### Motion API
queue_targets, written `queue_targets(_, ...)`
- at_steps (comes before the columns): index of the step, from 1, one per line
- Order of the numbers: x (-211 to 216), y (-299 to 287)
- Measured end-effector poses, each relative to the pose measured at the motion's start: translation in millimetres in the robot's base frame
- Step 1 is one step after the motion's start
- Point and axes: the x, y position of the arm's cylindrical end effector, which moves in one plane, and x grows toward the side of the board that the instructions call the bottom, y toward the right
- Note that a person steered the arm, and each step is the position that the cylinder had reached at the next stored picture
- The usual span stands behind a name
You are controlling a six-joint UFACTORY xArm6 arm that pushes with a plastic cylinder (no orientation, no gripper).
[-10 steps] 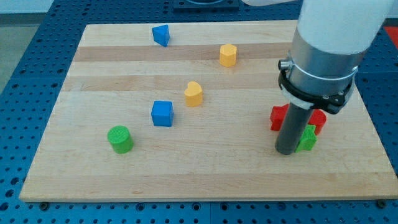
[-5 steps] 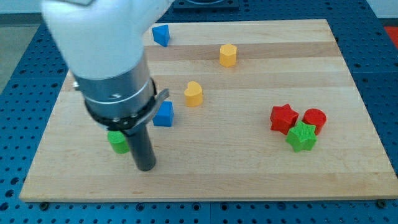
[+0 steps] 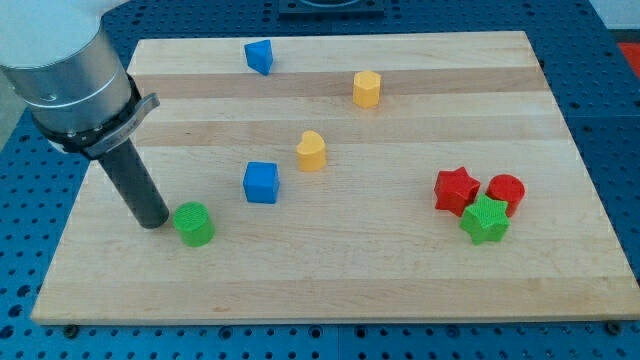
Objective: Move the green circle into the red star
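green circle (image 3: 194, 223), a short upright cylinder, sits just beside my tip (image 3: 153, 224).

we find no text, label, brand, number or sign that can be read anywhere in the view.
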Motion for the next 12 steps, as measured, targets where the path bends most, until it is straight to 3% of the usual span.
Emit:
queue_targets(2,13,43)
queue_targets(4,19,146)
queue_targets(5,19,164)
queue_targets(7,20,129)
queue_targets(8,71,129)
queue_targets(9,81,129)
queue_targets(10,80,145)
queue_targets(12,2,218)
